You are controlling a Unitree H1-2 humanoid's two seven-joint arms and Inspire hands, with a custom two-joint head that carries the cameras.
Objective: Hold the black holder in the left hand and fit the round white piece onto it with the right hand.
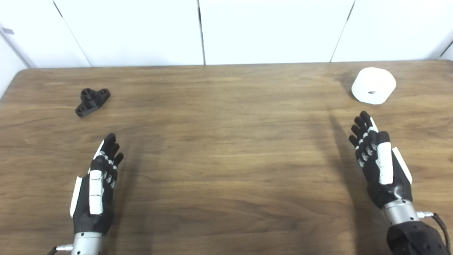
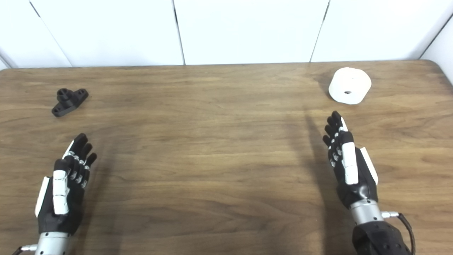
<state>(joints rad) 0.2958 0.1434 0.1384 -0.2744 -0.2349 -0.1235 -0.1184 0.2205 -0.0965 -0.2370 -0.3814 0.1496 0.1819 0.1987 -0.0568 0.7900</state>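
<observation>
Holder [image 1: 92,102] lies on the table [image 1: 226,148] at far left, ahead of the left hand [image 1: 96,187] and apart from it. Left hand released, fingers extended, holding nothing. Right hand [image 1: 380,166] likewise released and empty. White piece [image 1: 373,85] rests at far right, just beyond the right fingertips, not touching.

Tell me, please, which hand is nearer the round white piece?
Right. The right hand sits just below the round white piece; the left hand is far across the table.
</observation>
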